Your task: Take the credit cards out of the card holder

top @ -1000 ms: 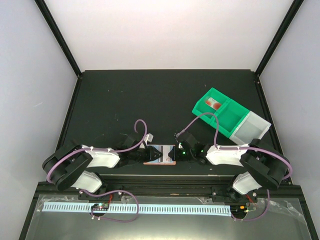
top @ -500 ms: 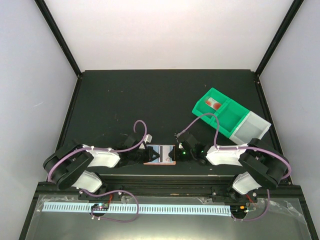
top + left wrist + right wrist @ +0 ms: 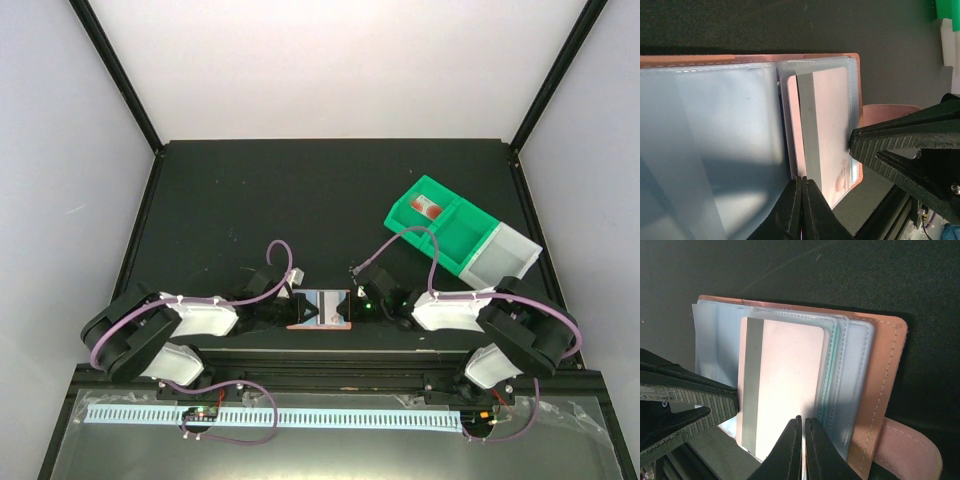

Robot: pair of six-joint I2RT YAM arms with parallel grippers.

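Pink card holder (image 3: pixel 320 309) open at lower centre of the bench (image 3: pixel 250 200), left claw (image 3: pixel 801 180) pinched together on its clear sleeves (image 3: pixel 715 150), right claw (image 3: pixel 803 420) slightly open at the striped card (image 3: pixel 785 385), both claws meeting over the holder.

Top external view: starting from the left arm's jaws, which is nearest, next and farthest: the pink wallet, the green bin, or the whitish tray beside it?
1. Salmon-pink leather-like card holder, right at the left arm's jaws, front centre.
2. Green plastic compartment bin, off to the right and farther back.
3. Translucent white plastic tray, against the bin's right side, farthest.
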